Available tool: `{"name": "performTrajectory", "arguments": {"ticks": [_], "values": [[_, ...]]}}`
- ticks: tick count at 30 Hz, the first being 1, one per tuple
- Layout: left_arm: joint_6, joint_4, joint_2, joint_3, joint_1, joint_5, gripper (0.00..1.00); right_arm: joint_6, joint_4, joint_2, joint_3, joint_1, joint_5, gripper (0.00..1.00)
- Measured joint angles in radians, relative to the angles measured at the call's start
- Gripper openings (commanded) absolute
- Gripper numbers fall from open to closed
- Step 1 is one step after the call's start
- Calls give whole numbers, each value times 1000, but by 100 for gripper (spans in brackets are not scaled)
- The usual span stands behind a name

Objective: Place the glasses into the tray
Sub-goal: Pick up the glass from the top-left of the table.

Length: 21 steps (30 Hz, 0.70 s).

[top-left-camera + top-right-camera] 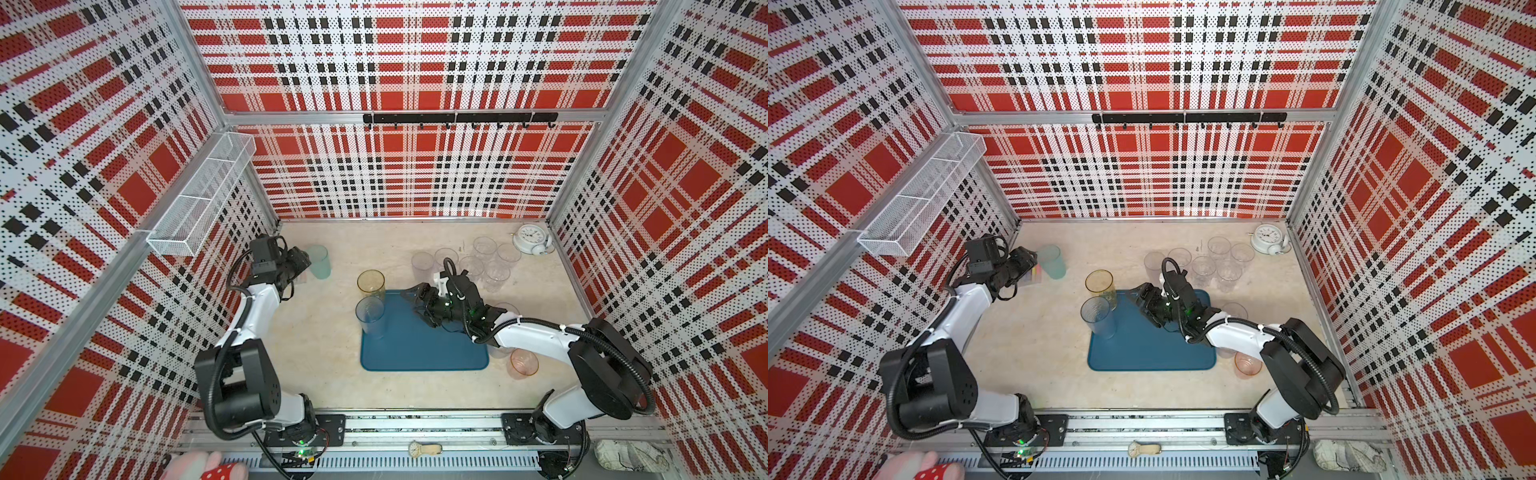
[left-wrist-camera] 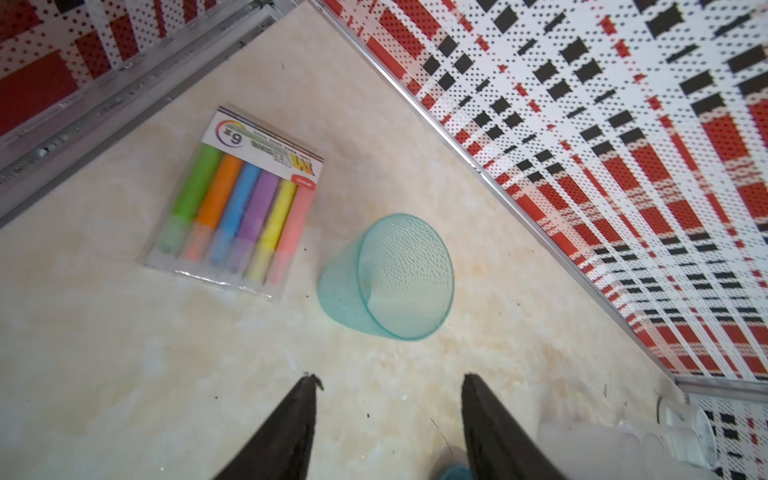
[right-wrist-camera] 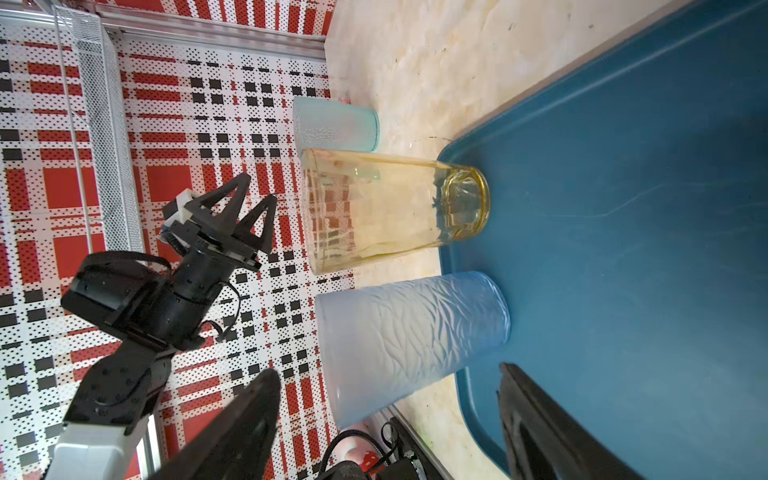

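My left gripper, jaws apart and empty, points straight at the upright mint-green glass just ahead.

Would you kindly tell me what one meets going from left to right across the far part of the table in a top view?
Mint-green frosted tumbler → tall amber glass tumbler → cluster of clear faceted tumblers → white round alarm clock.

My lab test booth: plaid perforated panels on aluminium framing, my arms bolted to the table's front rail.
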Motion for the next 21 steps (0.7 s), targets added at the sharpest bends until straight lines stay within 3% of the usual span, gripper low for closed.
{"name": "performTrajectory", "arguments": {"ticks": [12,21], "values": [[32,-26,259,205,-5,-50,47,-30,-5,-12,-18,-12,-16,84],[55,-68,323,254,-47,-103,46,-59,-40,-32,-19,-48,-33,84]]}}
